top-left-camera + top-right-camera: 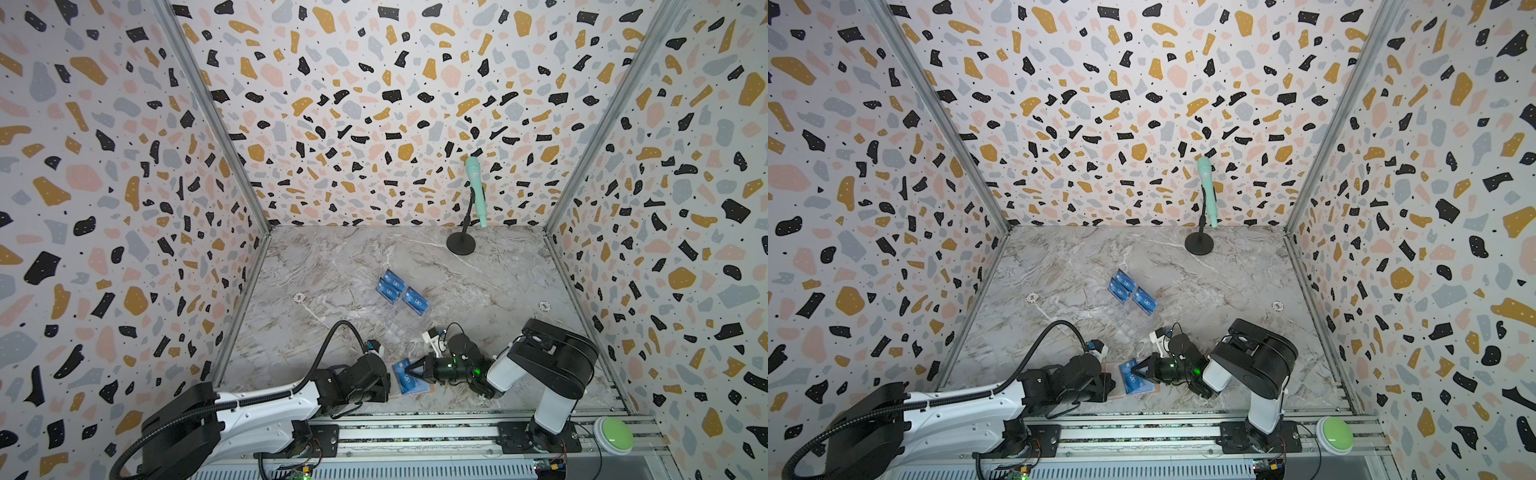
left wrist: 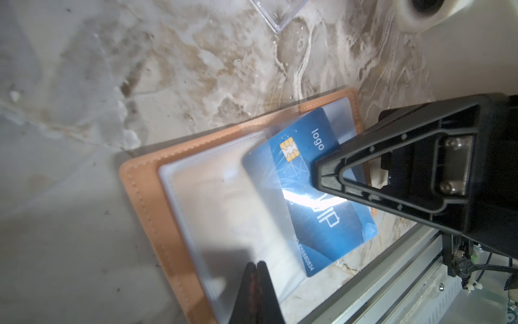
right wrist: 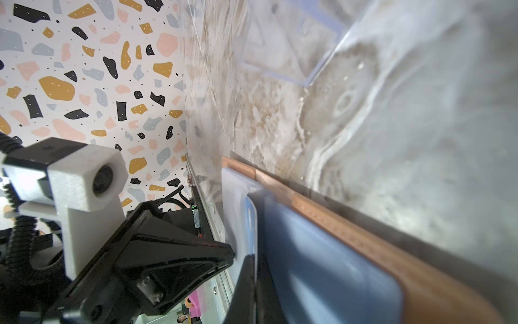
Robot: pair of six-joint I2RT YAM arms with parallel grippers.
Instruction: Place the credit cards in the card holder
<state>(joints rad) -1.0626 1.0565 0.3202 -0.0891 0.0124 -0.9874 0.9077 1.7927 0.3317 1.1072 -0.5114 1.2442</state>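
Observation:
The card holder (image 2: pixel 145 196), a salmon-pink wallet, lies open near the table's front edge, between both grippers. My right gripper (image 2: pixel 316 174) is shut on a blue VIP credit card (image 2: pixel 322 224), whose far half lies under a raised clear sleeve (image 2: pixel 224 196). Seen edge-on in the right wrist view, the right gripper (image 3: pixel 253 269) pinches the card over the card holder (image 3: pixel 336 218). My left gripper (image 2: pixel 256 266) is shut, its tips against the sleeve. In both top views, further blue credit cards (image 1: pixel 392 284) (image 1: pixel 1123 286) stand in a clear stand behind.
The transparent acrylic tiered stand (image 1: pixel 390 320) sits just behind the grippers. A mint microphone (image 1: pixel 476 187) on a black round base (image 1: pixel 461 243) stands at the back right. A green button (image 1: pixel 615 432) sits on the front rail. Patterned walls enclose three sides.

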